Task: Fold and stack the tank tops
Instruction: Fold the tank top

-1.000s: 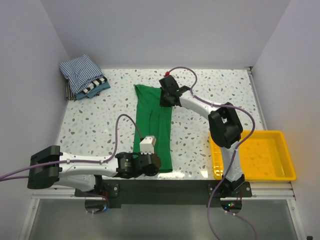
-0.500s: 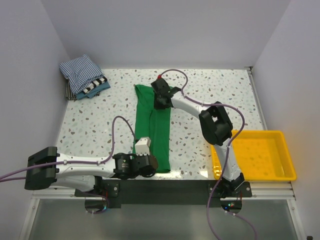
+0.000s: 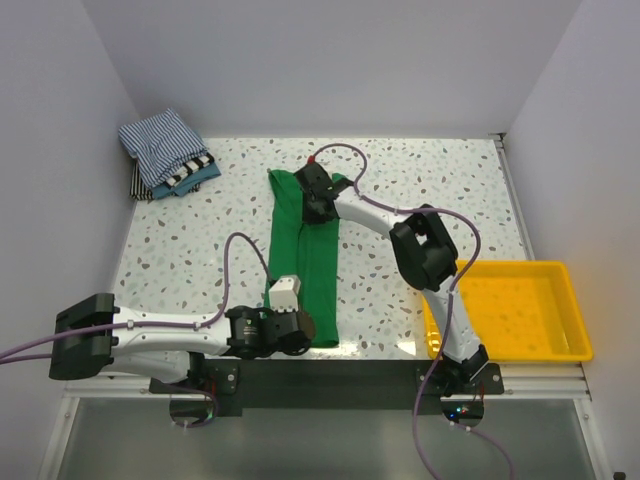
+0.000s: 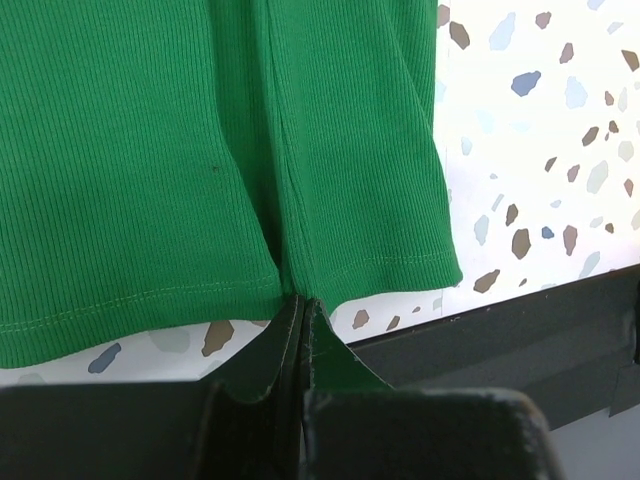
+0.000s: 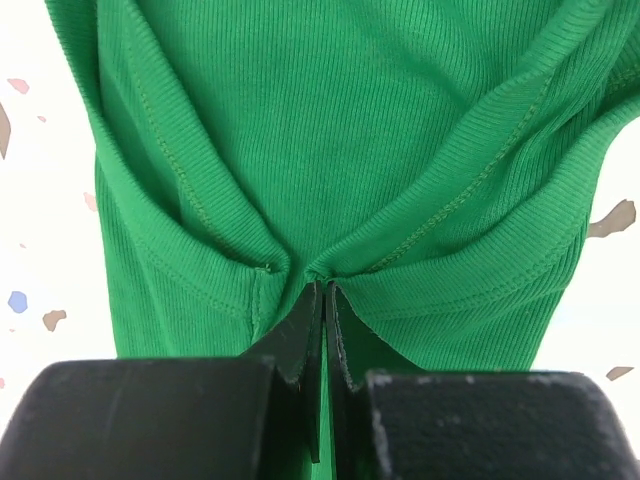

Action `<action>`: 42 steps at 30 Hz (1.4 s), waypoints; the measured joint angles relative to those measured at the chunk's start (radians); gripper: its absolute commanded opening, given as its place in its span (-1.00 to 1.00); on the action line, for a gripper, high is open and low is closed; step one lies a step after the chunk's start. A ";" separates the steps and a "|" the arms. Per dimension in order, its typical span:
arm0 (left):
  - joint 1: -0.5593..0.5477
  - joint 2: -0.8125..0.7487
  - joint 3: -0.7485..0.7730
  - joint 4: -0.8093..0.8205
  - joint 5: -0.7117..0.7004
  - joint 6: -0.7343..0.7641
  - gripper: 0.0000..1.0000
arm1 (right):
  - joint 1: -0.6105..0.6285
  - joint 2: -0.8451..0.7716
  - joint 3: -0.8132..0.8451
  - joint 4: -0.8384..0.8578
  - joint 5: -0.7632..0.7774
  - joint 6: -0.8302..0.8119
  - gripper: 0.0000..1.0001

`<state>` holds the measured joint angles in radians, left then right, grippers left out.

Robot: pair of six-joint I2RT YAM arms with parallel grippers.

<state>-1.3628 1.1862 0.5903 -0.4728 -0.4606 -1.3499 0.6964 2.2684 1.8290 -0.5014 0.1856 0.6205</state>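
Note:
A bright green tank top (image 3: 305,255) lies lengthwise in the middle of the table, folded into a narrow strip. My left gripper (image 3: 305,333) is at its near hem and is shut on a pinch of the green tank top's hem (image 4: 300,296). My right gripper (image 3: 318,208) is at the far end, shut on the gathered neckline edge (image 5: 322,278) of the same top. A stack of folded tank tops sits at the back left: a blue-and-white striped one (image 3: 160,142) on top, with a black-and-white striped one (image 3: 185,180) and a teal one (image 3: 207,172) under it.
A yellow plastic tray (image 3: 520,266) stands at the near right, beside the right arm's base. The table's front edge (image 4: 520,310) runs just in front of the near hem. White walls close the table in at the back and on both sides.
Both grippers have moved left with the cloth in them. The green top's right side has come over to the left, and the strip is narrower.

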 measured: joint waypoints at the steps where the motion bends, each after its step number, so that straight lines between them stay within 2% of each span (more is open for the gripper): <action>1: 0.000 0.000 0.000 0.000 0.002 0.002 -0.81 | 0.001 0.003 0.000 -0.001 0.003 -0.001 -0.89; 7: -0.002 -0.037 0.011 -0.024 0.011 0.056 -0.21 | 0.002 0.003 0.000 0.000 0.007 -0.021 -0.17; 10: -0.002 -0.075 0.060 -0.054 0.008 0.094 -0.10 | 0.002 0.003 0.014 -0.008 0.006 -0.041 0.02; 12: -0.002 -0.095 0.109 -0.078 -0.001 0.116 -0.09 | 0.002 0.002 0.037 -0.016 0.006 -0.054 0.06; 15: 0.006 -0.114 0.189 -0.126 -0.045 0.137 -0.12 | 0.001 -0.011 0.059 -0.015 0.008 -0.071 0.06; 17: 0.053 -0.127 0.236 -0.159 -0.069 0.159 -0.15 | -0.004 -0.032 0.060 -0.018 0.010 -0.075 0.04; 19: 0.179 -0.149 0.263 -0.152 -0.063 0.217 -0.14 | -0.018 -0.052 0.060 -0.021 0.012 -0.074 0.04; 24: 0.579 -0.174 0.301 -0.055 -0.060 0.382 -0.14 | -0.115 -0.109 0.060 -0.022 0.008 -0.063 0.04; 28: 0.783 -0.074 0.370 0.055 0.017 0.472 -0.24 | -0.211 -0.123 0.061 -0.022 0.019 -0.060 0.04; 32: 0.896 0.078 0.405 0.171 0.109 0.530 -0.33 | -0.275 -0.123 0.061 -0.021 0.037 -0.057 0.04; 35: 0.930 0.236 0.459 0.251 0.189 0.579 -0.35 | -0.299 -0.122 0.061 -0.007 0.033 -0.047 0.00; 36: 0.931 0.291 0.486 0.278 0.210 0.594 -0.42 | -0.306 -0.121 0.061 0.000 0.030 -0.043 -0.06; 38: 0.932 0.393 0.540 0.324 0.241 0.618 -0.46 | -0.314 -0.118 0.061 0.012 0.026 -0.035 -0.17; 39: 0.933 0.449 0.574 0.354 0.256 0.632 -0.51 | -0.318 -0.115 0.061 0.016 0.026 -0.031 -0.34; 42: 0.940 0.622 0.702 0.418 0.302 0.663 -0.59 | -0.326 -0.099 0.061 0.019 0.029 -0.011 -0.62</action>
<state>-0.4229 1.8080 1.2919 -0.0544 -0.1589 -0.6865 0.3706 2.1693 1.8900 -0.4828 0.2150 0.6098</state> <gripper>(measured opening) 0.231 0.277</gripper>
